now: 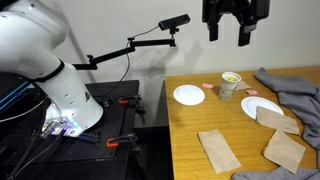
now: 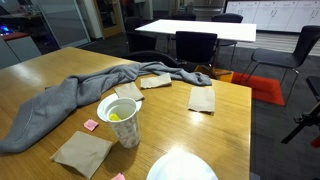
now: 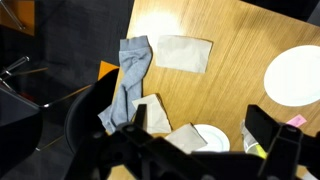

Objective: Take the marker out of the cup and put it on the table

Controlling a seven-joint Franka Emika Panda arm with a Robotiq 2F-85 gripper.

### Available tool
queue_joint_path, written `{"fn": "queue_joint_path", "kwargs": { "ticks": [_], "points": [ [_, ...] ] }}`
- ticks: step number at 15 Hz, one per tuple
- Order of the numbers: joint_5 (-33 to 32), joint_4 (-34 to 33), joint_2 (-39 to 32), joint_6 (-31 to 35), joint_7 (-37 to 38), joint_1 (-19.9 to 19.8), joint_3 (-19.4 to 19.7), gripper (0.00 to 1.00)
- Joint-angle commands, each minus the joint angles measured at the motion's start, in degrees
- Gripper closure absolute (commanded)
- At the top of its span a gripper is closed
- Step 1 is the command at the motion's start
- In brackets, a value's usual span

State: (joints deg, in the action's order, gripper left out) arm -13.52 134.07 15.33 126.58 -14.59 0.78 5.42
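Observation:
The pale paper cup (image 1: pixel 229 85) stands upright on the wooden table (image 1: pixel 240 140) between two white plates. The yellow marker (image 1: pixel 230 77) is inside it, showing at the rim. In an exterior view the cup (image 2: pixel 120 122) is in front with the marker (image 2: pixel 115 114) lying in its mouth. My gripper (image 1: pixel 228 30) is open and empty, high above the cup. In the wrist view the two fingers frame the gripper (image 3: pixel 200 130), and the cup (image 3: pixel 254 142) sits partly hidden by the right finger.
A grey cloth (image 1: pixel 295 92) lies along the table's side, also seen in an exterior view (image 2: pixel 70 100). Brown napkins (image 1: pixel 218 150) lie around. White plates (image 1: pixel 188 94) (image 1: pixel 250 104) flank the cup. A camera arm (image 1: pixel 150 42) reaches over the table edge.

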Motion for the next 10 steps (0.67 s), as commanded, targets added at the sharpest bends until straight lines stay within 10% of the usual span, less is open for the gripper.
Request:
{"fn": "queue_joint_path", "kwargs": {
  "ticks": [1, 10],
  "points": [
    [2.70, -6.02, -6.78, 4.11, -4.86, 1.32, -1.46, 0.00],
    [11.34, -14.22, -16.38, 9.44, -12.98, 3.60, -6.90, 0.00]
  ]
}}
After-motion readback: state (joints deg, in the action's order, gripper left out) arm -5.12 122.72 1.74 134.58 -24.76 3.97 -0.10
